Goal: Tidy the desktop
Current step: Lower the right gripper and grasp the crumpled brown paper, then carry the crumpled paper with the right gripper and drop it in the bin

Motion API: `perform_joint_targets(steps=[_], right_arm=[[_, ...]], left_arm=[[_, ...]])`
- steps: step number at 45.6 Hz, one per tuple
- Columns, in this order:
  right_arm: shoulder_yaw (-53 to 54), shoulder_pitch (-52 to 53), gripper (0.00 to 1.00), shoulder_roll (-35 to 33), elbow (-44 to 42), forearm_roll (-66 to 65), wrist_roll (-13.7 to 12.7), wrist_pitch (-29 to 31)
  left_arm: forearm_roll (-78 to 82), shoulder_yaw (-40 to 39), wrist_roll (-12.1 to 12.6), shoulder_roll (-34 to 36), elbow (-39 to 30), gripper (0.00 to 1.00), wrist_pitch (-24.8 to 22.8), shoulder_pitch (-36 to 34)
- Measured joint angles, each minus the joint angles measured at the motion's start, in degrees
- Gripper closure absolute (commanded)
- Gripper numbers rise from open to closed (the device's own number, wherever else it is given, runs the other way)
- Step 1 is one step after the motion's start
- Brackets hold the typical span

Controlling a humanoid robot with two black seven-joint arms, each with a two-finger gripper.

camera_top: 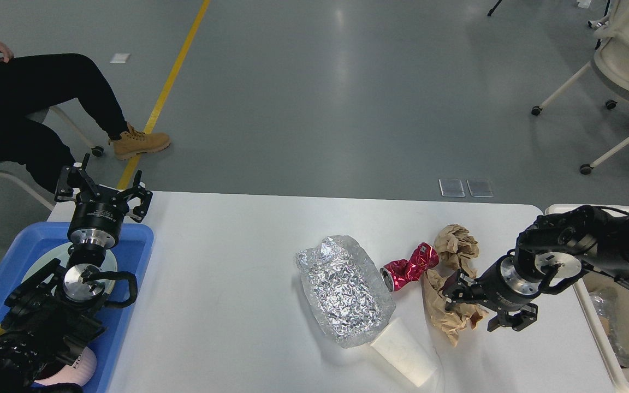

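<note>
Your right fingers [459,297] are still apart at the brown paper [451,273] on the desk [227,284]: light, soft, crushable, so grip its bunched middle. Left fingers [101,188] spread apart over the tray [134,256].

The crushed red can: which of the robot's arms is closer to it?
The right. Its gripper is at the brown paper just right of the crushed red can; the left gripper hangs far left, above the blue tray.

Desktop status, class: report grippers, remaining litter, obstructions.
Left gripper open, over blue tray. Right gripper at brown paper, grip unclear. Desktop holds foil, red can, cup.
</note>
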Motion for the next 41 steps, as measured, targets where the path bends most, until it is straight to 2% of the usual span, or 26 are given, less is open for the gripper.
perform_joint_targets(steps=[28,41], right_arm=[[-2.27,0.54,1.0,-4.2,-0.4,0.26,-0.1,0.08],[-9.52,10.66,1.0,-8.61,-0.61,-0.51,-0.76,0.53]], left_arm=[[0.0,0.0,0.0,0.0,0.0,0.03,0.0,0.0],[-0.03,0.0,0.0,0.0,0.0,0.03,0.0,0.0]])
